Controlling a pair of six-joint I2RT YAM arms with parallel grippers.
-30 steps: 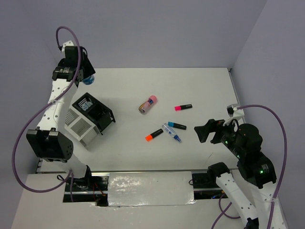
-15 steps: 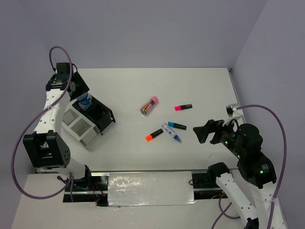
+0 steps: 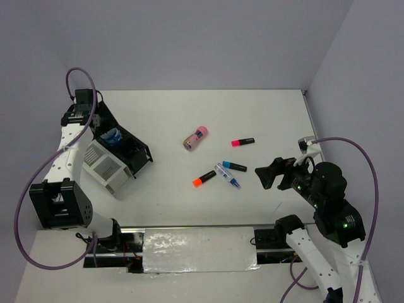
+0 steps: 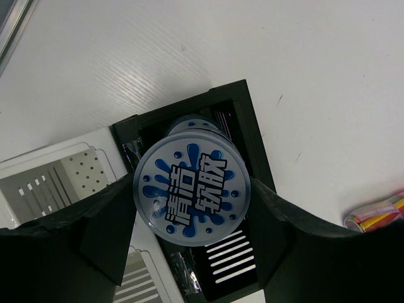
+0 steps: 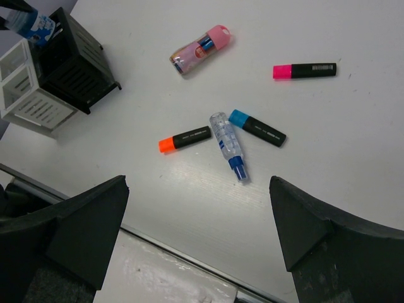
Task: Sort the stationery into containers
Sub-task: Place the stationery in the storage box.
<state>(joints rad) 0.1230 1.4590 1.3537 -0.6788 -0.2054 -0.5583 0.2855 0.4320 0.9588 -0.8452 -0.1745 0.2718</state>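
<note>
Left wrist view: left gripper [image 4: 192, 197], jaws clamped on either side of a round blue-white jar [image 4: 192, 180], printed face toward the lens. Held directly over one square compartment of the black box [image 4: 251, 117] of the desk organizer; contact with the rim impossible to tell. White-grey box [image 4: 60, 183] joined alongside, slotted top showing.

Top external view: right gripper [image 3: 270, 175], fingers spread wide, nothing between them, hovering near the loose items without touching any.

Loose on the table [image 5: 353, 139]: pink-tan cylinder [image 5: 201, 49]; pink-capped marker [image 5: 304, 70]; orange-capped marker [image 5: 184, 138]; blue-capped marker [image 5: 257, 127]; clear tube with a blue tip [image 5: 230, 146], touching the blue-capped marker.

Step in hand, by judgement: lowering and release of the jar into the compartment.

Hazards, by judgement:
- Jar seemingly close to the opening in width; off-centre release likely to catch the rim, jam tilted, or roll away across the table.
- Fingers flanking the jar liable to foul the compartment walls on descent, nudging or tipping the light organizer.
- Later pick of the blue-capped marker prone to dragging the touching tube along.
</note>
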